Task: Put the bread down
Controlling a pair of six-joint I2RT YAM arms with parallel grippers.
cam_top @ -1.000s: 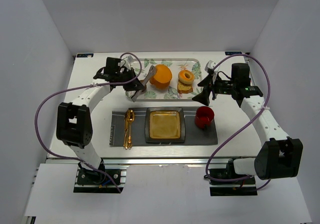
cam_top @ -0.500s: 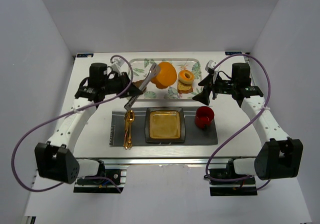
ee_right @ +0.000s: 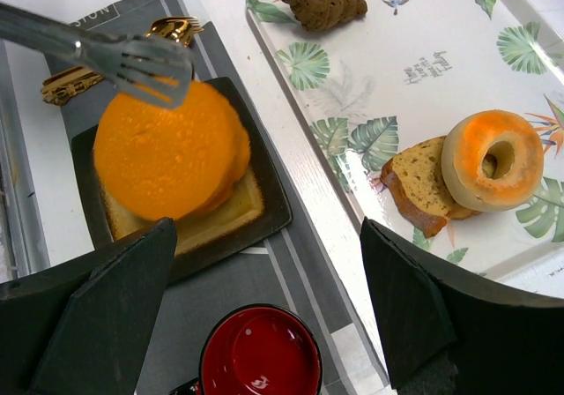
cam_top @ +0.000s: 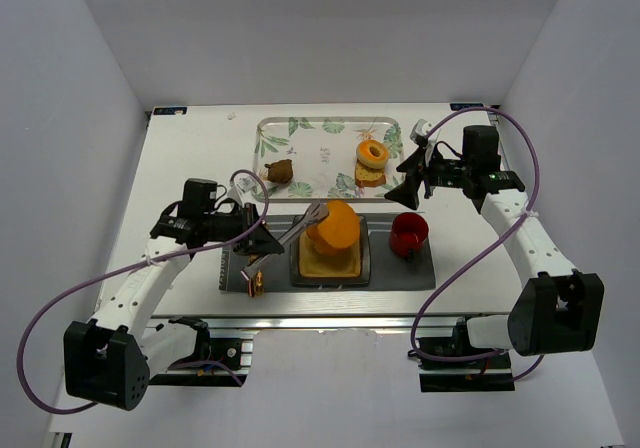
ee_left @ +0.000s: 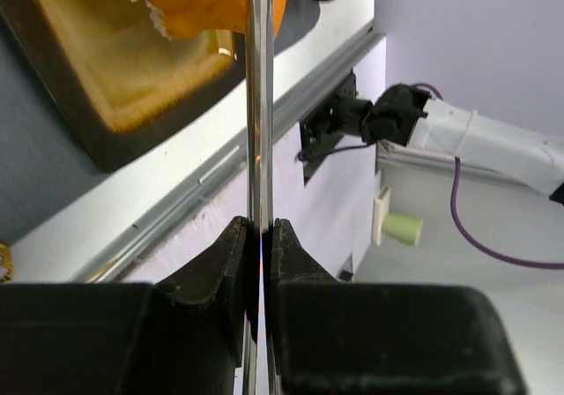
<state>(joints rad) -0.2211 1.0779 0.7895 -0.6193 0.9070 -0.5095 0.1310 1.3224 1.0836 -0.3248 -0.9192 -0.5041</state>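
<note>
Our left gripper (ee_left: 262, 236) was closed on the tongs (cam_top: 298, 231). They ran from it to the right, with the orange bread (cam_top: 336, 228) pinched at their far end. This bread was low over the dark plate (cam_top: 297, 264); we could not tell if it touched. Farther on, the right gripper (cam_top: 408, 181) hung open near the leaf-patterned tray (cam_top: 320, 153) on the white table (cam_top: 190, 158), so the left arm was nearer.

Left gripper (ee_left: 262, 236) clamped (right gripper (cam_top: 408, 181) agape).
</note>
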